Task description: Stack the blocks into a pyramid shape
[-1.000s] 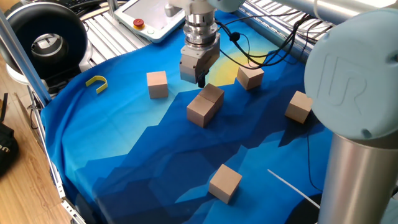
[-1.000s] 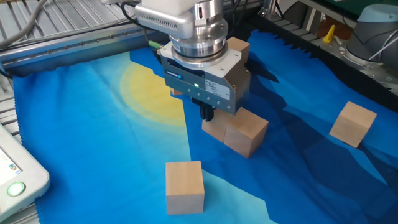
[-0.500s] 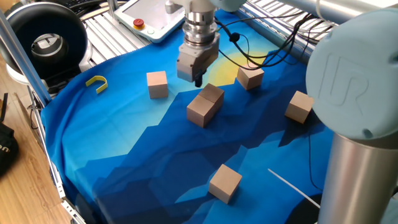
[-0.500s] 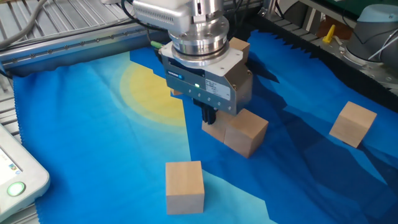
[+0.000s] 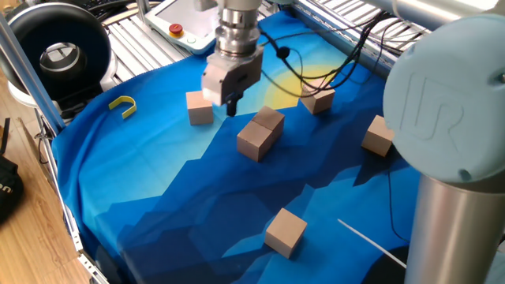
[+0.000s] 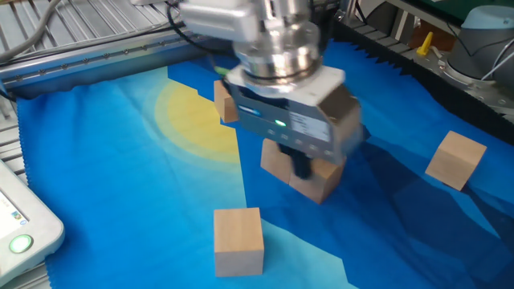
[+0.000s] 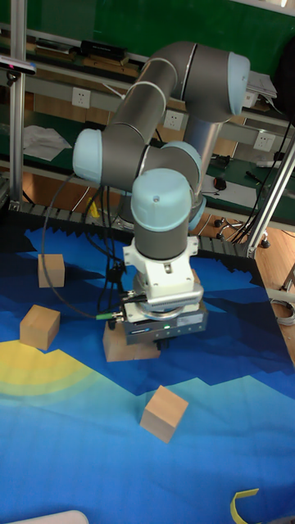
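Blue cloth with a yellow patch covers most of the table, its near edge hanging off by the wooden floor in one fixed view. Nearest on it sits a lone block, with wide bare cloth to its left and beyond it. Farther in, at the middle, two blocks stand pressed side by side; nothing is stacked on them. Off to the right, close under the arm's grey column, another block sits well apart from the pair. Beyond the pair to the right is a block at the edge of the yellow patch, under the black cables. To the left of the pair stands the sixth block.

Hanging above the cloth, the gripper hovers between that left block and the middle pair, just beside the left one, carrying nothing. Its dark fingers look close together, but motion blur hides whether they meet; I cannot tell. At the far left a small yellow hook lies near the cloth's edge, beside the metal frame post. Past the far border sits a white pendant on slatted metal.
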Motion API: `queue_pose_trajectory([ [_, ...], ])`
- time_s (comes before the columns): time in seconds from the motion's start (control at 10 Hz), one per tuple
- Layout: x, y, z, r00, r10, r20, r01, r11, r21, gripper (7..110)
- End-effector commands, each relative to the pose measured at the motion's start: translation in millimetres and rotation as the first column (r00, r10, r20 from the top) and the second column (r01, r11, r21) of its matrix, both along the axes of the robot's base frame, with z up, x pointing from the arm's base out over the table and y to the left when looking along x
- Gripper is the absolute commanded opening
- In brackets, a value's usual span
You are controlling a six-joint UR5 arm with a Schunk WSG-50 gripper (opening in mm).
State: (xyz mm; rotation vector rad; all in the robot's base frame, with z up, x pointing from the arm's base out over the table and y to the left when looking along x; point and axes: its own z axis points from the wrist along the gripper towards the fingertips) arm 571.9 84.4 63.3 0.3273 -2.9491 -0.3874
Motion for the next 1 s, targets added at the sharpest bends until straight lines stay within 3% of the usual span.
queue_pose_trajectory([
  [0.0,-27.9,43,-4.5,0.998,-0.03,-0.061,0.033,0.999,0.04,7],
  [0.2,-35.2,55,-21.0,0.997,-0.062,-0.052,0.062,0.998,0.001,7],
  [0.3,-35.0,50,-29.2,0.997,-0.058,-0.043,0.056,0.998,-0.037,7],
  [0.5,-40.6,51,-37.9,0.997,-0.056,-0.046,0.054,0.997,-0.055,7],
  [0.7,-51.4,40,-38.2,0.998,-0.046,-0.046,0.039,0.99,-0.132,7],
  [0.9,-54.1,11,-39.7,0.999,-0.038,-0.031,0.028,0.966,-0.258,7],
])
